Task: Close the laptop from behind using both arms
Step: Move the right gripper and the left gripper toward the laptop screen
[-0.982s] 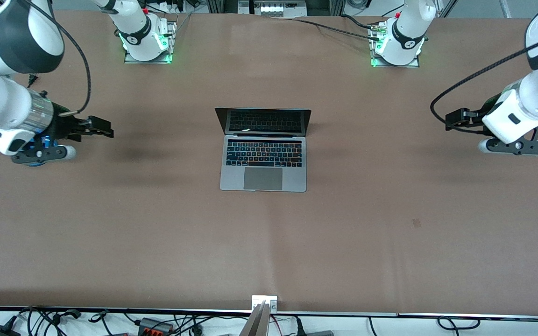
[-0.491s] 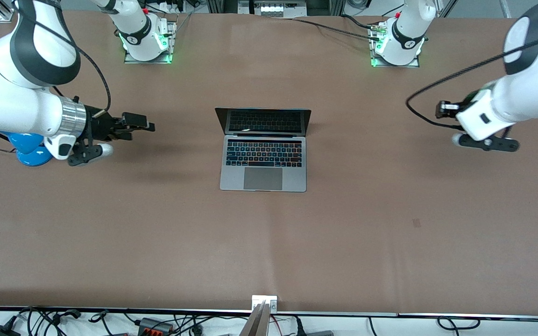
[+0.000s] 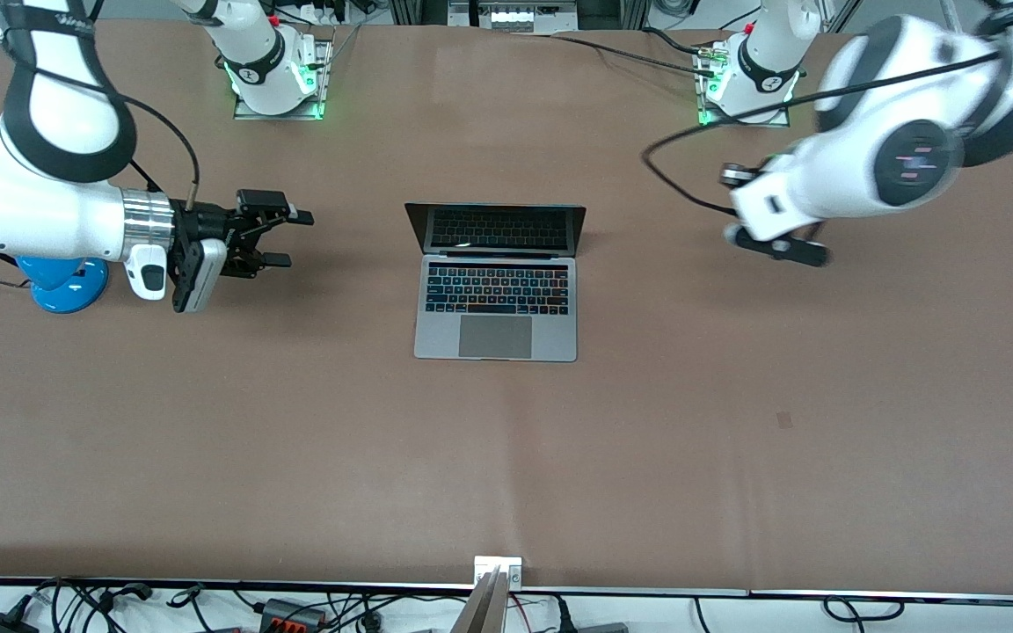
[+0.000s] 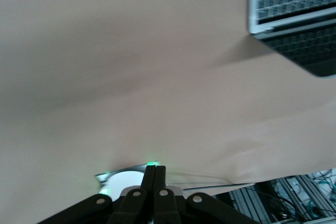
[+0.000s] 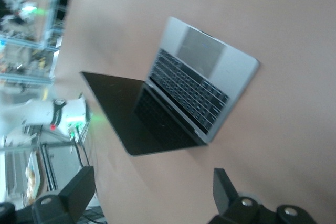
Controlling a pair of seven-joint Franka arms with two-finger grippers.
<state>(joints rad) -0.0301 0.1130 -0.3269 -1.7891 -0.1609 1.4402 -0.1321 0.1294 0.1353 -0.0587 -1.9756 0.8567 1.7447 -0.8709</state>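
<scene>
Front view: slim silver laptop (image 3: 496, 286) open on matte brown table (image 3: 506, 457); right gripper (image 3: 282, 236) jaws spread, left gripper (image 4: 154, 174) jaws pressed together.

The table (image 3: 735, 457) is viewed from high above, facing the robot bases. The laptop (image 3: 496, 283) is shared by both low wrist views (image 4: 294, 14) (image 5: 181, 90).

The table (image 3: 506, 457) under my arms was covered with one brown sheet, faintly creased down its middle. The laptop (image 3: 496, 308) sat on it about midway between my two ends, its base flat on the sheet, lid up and trackpad toward the front camera. A blue lamp base (image 3: 62, 283) stood on the sheet at my right arm's end. My two mounting plates, one (image 3: 280, 104) for the right arm and one (image 3: 744, 110) for the left, lay along the edge farthest from that camera.
</scene>
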